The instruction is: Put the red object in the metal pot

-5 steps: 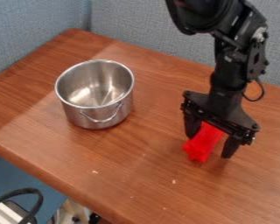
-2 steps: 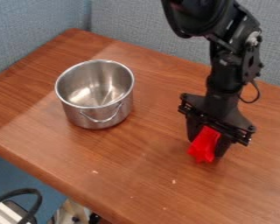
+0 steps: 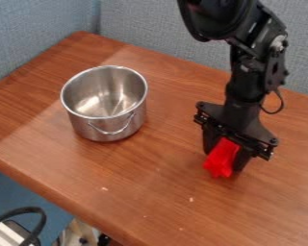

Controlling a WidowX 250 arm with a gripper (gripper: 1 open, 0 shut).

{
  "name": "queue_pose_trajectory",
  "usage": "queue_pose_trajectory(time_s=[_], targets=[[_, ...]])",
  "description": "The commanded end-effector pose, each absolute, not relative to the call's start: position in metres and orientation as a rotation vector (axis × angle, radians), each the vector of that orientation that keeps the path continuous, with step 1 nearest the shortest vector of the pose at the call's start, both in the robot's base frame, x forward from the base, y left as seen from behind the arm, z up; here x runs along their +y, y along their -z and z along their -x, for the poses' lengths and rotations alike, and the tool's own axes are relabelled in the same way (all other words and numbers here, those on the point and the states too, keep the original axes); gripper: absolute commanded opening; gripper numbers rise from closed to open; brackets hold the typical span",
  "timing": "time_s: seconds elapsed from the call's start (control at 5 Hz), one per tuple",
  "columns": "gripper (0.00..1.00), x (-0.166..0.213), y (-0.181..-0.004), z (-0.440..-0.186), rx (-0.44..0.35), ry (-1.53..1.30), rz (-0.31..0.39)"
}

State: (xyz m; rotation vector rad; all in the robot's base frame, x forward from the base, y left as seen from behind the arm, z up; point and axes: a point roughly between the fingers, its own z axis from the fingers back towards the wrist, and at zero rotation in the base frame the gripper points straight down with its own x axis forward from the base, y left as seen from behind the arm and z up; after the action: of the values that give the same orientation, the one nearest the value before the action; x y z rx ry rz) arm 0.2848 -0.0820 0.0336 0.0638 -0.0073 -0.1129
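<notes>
The red object lies on the wooden table at the right, an elongated red block. My gripper points straight down over it, and its black fingers are closed against the block's two sides. The block still rests on the table surface. The metal pot stands upright and empty at the left of the table, well apart from the gripper, with its small loop handle facing the front edge.
A blue fabric wall runs behind the table. The table's front edge drops off toward the floor at the lower left, where cables and a metal frame show.
The gripper's fingers have narrowed from wide open to pressing on the red block's sides. The arm has stayed over the same spot.
</notes>
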Motion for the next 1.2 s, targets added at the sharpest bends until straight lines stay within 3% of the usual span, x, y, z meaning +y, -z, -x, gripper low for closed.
queue_pose_trajectory(time_s=[0.0,0.6,1.0], targets=[[0.0,-0.078,-0.039,-0.288,-0.025,0.109,-0.071],[0.0,-0.066,-0.054,-0.289,0.004,0.087,-0.08],[0.0,-0.034,-0.091,-0.301,0.0,-0.048,-0.064]])
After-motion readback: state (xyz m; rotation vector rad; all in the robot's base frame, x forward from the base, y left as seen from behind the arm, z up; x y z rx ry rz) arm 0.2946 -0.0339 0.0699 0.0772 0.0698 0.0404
